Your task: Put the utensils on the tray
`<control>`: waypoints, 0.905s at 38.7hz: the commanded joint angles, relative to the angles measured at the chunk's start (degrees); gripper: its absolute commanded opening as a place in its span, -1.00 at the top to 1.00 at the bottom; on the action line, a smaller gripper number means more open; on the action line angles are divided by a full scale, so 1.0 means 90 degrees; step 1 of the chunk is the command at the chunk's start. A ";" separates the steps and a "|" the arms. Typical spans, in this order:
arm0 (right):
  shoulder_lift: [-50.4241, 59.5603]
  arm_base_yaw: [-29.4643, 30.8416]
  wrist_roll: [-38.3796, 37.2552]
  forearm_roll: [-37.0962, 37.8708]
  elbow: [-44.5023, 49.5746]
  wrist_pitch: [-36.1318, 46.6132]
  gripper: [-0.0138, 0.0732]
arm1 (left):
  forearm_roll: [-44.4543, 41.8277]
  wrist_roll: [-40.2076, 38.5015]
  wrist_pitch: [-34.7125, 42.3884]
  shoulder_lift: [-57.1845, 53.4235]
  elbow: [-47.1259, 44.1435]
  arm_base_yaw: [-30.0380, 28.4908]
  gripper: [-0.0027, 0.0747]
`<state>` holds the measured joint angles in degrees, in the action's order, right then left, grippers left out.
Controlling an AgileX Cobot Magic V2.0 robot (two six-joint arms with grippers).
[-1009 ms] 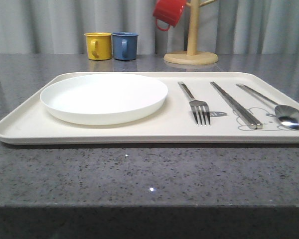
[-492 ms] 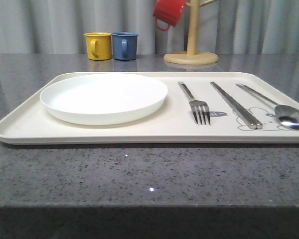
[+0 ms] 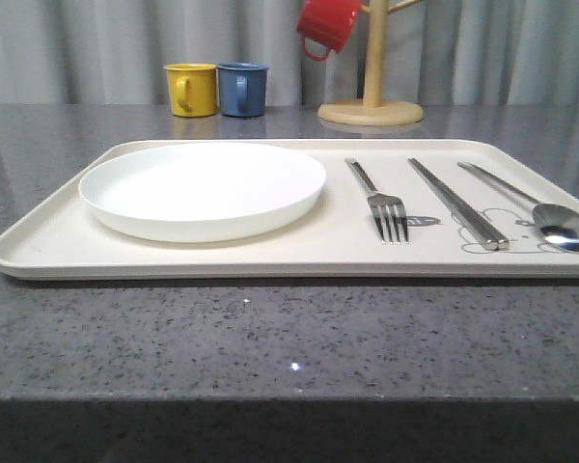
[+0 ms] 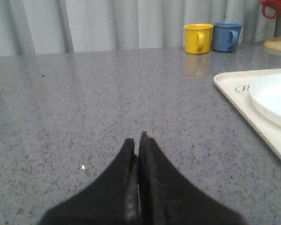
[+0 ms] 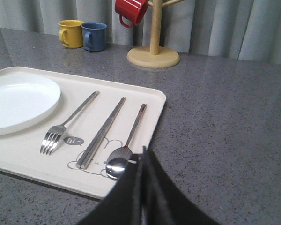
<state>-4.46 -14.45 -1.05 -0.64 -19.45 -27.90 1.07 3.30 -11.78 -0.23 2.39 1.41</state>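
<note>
The cream tray (image 3: 48, 246) (image 5: 145, 96) (image 4: 234, 86) lies on the grey counter. On its right half rest three silver utensils side by side: a fork (image 3: 378, 201) (image 5: 68, 124), a pair of chopsticks (image 3: 456, 204) (image 5: 103, 131) and a spoon (image 3: 540, 212) (image 5: 129, 140). In the right wrist view my right gripper (image 5: 143, 152) is shut and empty, its tips just in front of the spoon's bowl near the tray's near right corner. In the left wrist view my left gripper (image 4: 136, 139) is shut and empty over bare counter, well left of the tray.
A round white plate (image 3: 203, 188) (image 5: 14, 101) sits on the tray's left half. Behind the tray stand a yellow mug (image 3: 191, 89) and a blue mug (image 3: 242, 89). A wooden mug tree (image 3: 372, 96) holds a red mug (image 3: 326, 24).
</note>
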 commanded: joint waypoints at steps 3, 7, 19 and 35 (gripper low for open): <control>-0.0076 -0.0009 0.0077 0.0071 -0.0150 0.0504 0.84 | -0.0080 -0.0188 0.0620 -0.0145 -0.0298 -0.0069 0.98; -0.0076 -0.0009 0.0077 0.0071 -0.0150 0.0504 0.84 | -0.0066 -0.0188 0.0535 -0.0153 -0.0309 -0.0069 0.98; -0.0076 -0.0009 0.0077 0.0071 -0.0150 0.0504 0.84 | -0.0066 -0.0188 0.0498 -0.0153 -0.0309 -0.0069 0.98; -0.0076 -0.0009 0.0077 0.0071 -0.0150 0.0504 0.84 | -0.0066 -0.0188 0.0498 -0.0153 -0.0309 -0.0069 0.98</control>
<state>-4.46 -14.45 -1.02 -0.64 -19.45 -27.99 0.40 2.05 -11.80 -0.27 -0.26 0.93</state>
